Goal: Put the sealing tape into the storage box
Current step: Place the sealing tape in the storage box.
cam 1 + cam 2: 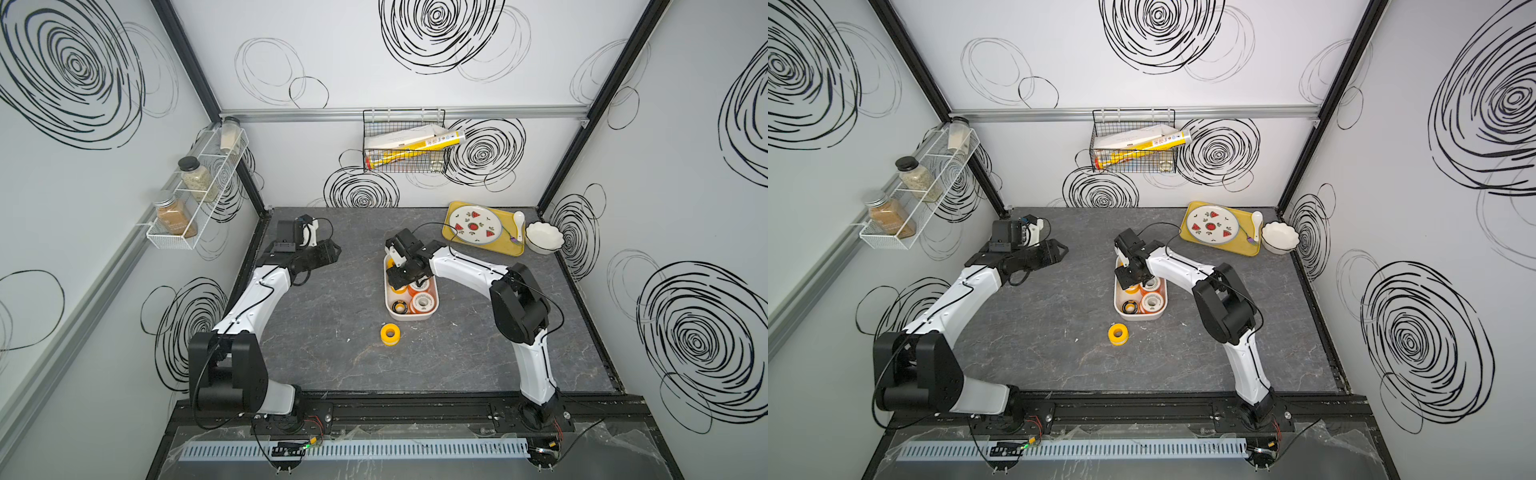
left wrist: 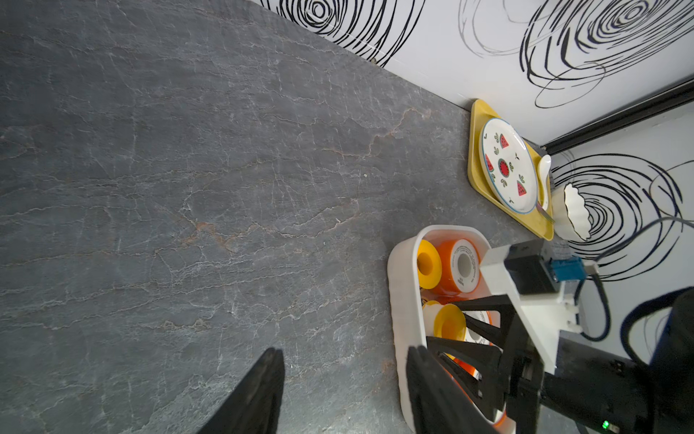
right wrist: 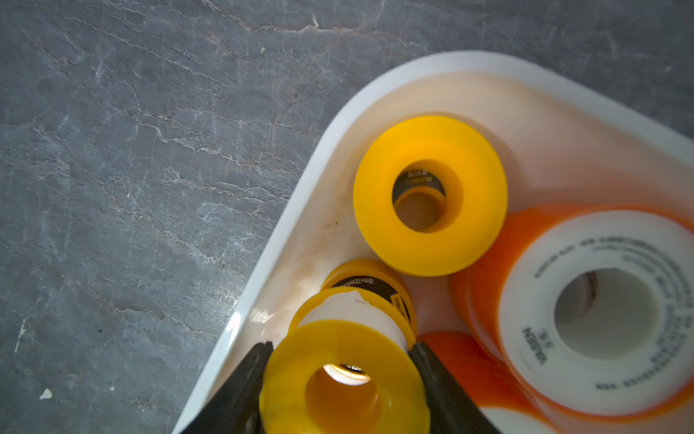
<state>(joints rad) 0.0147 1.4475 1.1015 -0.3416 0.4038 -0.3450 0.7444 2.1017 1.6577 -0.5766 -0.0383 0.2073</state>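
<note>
The white storage box (image 1: 411, 318) (image 1: 1140, 318) stands mid-table with several orange and yellow spools of sealing tape inside. My right gripper (image 1: 397, 282) (image 3: 341, 347) points down into the box's far end, open around an all-yellow spool (image 3: 343, 383) (image 2: 448, 321) just above a black-faced yellow spool (image 3: 379, 285). Beside them lie a yellow spool (image 3: 430, 195) and an orange spool (image 3: 601, 312). One more yellow spool (image 1: 390, 333) (image 1: 1118, 333) lies on the table in front of the box. My left gripper (image 1: 332, 251) (image 2: 345, 351) hangs open and empty at the back left.
At the back right, a yellow tray (image 1: 511, 245) carries a watermelon plate (image 1: 476, 224) and a spoon, with a white scalloped bowl (image 1: 543, 237) beside it. A wire basket (image 1: 403, 141) hangs on the back wall and a spice rack (image 1: 195, 187) on the left wall.
</note>
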